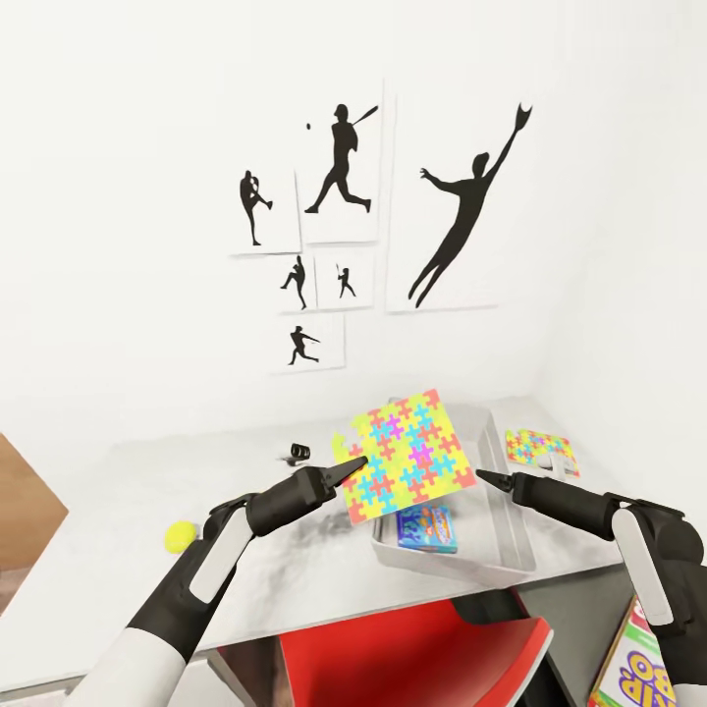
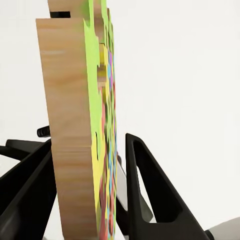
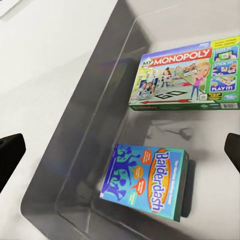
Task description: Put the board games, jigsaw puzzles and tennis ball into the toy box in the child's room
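The smooth white table (image 1: 147,491) carried a shallow slope-sided toy box (image 1: 511,530) containing two flat printed game boxes (image 3: 146,181). The left gripper (image 1: 355,462) was clamped on a thin wood-backed puzzle (image 1: 403,457), held tilted above the box's near-left rim. The right gripper (image 1: 481,475) hovered unclenched over the box.

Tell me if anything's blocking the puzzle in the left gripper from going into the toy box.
Nothing visible does. The left gripper holds the jigsaw puzzle above the open toy box. The Monopoly and Balderdash boxes lie flat inside, leaving bare floor.
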Motion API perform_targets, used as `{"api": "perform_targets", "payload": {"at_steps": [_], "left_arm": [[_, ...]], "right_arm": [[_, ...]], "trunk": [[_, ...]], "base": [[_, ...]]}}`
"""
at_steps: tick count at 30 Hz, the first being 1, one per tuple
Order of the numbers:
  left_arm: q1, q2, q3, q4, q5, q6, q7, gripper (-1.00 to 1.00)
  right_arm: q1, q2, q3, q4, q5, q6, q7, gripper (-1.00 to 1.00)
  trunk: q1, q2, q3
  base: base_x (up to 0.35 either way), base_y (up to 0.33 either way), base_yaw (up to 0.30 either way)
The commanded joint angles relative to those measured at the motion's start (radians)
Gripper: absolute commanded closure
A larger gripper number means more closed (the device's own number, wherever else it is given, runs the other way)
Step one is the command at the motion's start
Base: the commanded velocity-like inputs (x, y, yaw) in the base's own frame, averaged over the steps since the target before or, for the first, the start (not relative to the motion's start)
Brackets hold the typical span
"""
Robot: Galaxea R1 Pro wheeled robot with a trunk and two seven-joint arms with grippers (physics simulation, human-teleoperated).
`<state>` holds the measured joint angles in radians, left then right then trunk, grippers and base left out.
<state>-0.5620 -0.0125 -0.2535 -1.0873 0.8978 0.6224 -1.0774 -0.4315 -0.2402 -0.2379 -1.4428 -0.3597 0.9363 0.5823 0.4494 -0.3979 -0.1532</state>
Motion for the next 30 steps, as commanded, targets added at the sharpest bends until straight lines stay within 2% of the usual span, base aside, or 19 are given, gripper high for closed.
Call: {"api": "perform_targets", "payload": {"at_steps": [1,14,16,20,21,25,30], "left_arm": [[-0.001,0.000,-0.001,0.000,0.007,0.008,0.001,1.00],[-0.001,0.000,-0.002,0.017,0.006,0.009,0.007,1.00],[-0.001,0.000,-0.002,0.019,0.005,0.010,0.026,1.00],[-0.001,0.006,0.000,0.019,0.006,0.014,0.104,1.00],[-0.001,0.006,0.000,0.019,0.006,0.014,0.104,1.00],[-0.001,0.047,0.005,0.016,0.008,0.021,0.147,1.00],[-0.001,0.091,0.009,0.015,0.010,0.024,0.168,1.00]], "right_arm": [[-0.001,0.000,-0.001,0.000,0.002,0.006,0.005,-1.00],[-0.001,-0.001,-0.002,0.000,0.001,0.007,0.005,-1.00],[-0.001,-0.001,-0.002,0.000,0.001,0.008,0.005,-1.00],[-0.001,-0.001,-0.010,0.001,0.001,0.011,0.005,-1.00],[-0.001,-0.001,-0.010,0.001,0.001,0.011,0.005,-1.00],[-0.001,-0.001,-0.056,0.001,0.000,0.026,0.005,-1.00],[-0.001,-0.001,-0.105,0.001,-0.002,0.045,0.005,-1.00]], "trunk": [[0.001,-0.002,-0.002],[0.001,-0.002,-0.002],[0.001,-0.002,-0.002],[0.001,-0.002,-0.002],[0.001,-0.002,-0.002],[0.001,-0.002,-0.002],[0.001,-0.002,-0.002]], "base": [[0.000,0.000,0.044],[0.000,0.000,0.011],[0.000,0.000,0.001],[0.000,0.000,0.000],[0.000,0.000,0.000],[0.000,0.000,0.000],[0.000,0.000,0.000]]}}
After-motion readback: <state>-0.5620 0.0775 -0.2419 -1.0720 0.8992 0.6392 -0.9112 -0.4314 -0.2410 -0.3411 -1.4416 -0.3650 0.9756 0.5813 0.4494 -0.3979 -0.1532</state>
